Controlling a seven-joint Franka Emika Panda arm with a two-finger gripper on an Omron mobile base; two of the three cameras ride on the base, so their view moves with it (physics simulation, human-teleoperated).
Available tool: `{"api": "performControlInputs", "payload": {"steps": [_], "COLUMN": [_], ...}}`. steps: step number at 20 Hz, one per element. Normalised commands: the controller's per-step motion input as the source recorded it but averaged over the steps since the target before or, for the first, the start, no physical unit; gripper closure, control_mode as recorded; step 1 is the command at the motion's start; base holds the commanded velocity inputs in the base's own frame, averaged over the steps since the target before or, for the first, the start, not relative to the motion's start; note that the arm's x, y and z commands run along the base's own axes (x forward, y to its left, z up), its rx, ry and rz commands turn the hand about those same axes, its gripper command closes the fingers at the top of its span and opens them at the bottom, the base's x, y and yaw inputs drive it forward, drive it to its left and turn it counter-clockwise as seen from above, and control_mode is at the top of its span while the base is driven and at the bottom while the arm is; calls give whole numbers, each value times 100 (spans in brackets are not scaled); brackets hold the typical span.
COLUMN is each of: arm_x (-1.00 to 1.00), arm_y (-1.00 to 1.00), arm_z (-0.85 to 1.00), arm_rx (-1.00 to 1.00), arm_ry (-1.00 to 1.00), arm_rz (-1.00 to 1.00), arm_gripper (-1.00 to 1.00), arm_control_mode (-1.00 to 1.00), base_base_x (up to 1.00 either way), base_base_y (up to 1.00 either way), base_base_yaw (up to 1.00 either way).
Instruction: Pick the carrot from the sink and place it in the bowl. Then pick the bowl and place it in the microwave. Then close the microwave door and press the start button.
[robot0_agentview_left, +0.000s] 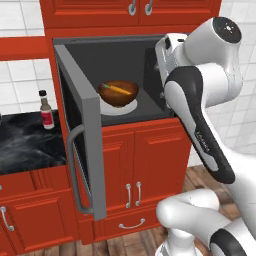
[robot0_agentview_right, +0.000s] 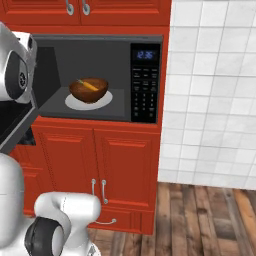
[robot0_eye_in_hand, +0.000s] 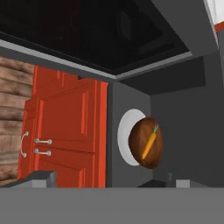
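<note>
The brown bowl (robot0_agentview_left: 118, 93) (robot0_agentview_right: 88, 89) stands on a white plate (robot0_agentview_right: 105, 101) inside the open microwave (robot0_agentview_left: 95, 60). The orange carrot (robot0_agentview_left: 117, 89) (robot0_eye_in_hand: 149, 145) lies in the bowl (robot0_eye_in_hand: 146, 142). The microwave door (robot0_agentview_left: 82, 145) is swung wide open to the left, its curved handle (robot0_agentview_left: 74, 170) facing out. The hand view is rolled, and the door's dark glass (robot0_eye_in_hand: 87, 30) spans its top. My gripper (robot0_eye_in_hand: 109, 180) is outside the cavity, well back from the bowl, open and holding nothing. The black keypad (robot0_agentview_right: 145, 85) sits right of the cavity. The sink is out of view.
Red cabinets (robot0_agentview_left: 135, 165) run below and above the microwave. A small bottle (robot0_agentview_left: 46, 110) stands on the dark counter (robot0_agentview_left: 25, 140) to the left. White tiled wall (robot0_agentview_right: 210, 90) and wood floor (robot0_agentview_right: 210, 215) lie to the right.
</note>
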Motion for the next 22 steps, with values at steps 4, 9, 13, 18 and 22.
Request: {"api": "performControlInputs", "payload": {"steps": [4, 9, 13, 18, 22], "arm_x": [-56, -67, -82, -83, -75], "arm_y": [4, 6, 6, 12, 18], "arm_z": [-2, -7, 0, 8, 16], "arm_rx": [0, 0, 0, 0, 0], "arm_ry": [-8, -21, -25, -11, 0], "arm_rz": [1, 0, 0, 0, 0], "arm_gripper": [-100, -100, -100, -100, -100], "arm_control_mode": [-100, -100, -100, -100, -100], "base_base_x": [0, 0, 0, 0, 0], "base_base_y": [0, 0, 0, 0, 0], "base_base_yaw": [0, 0, 0, 0, 0]}}
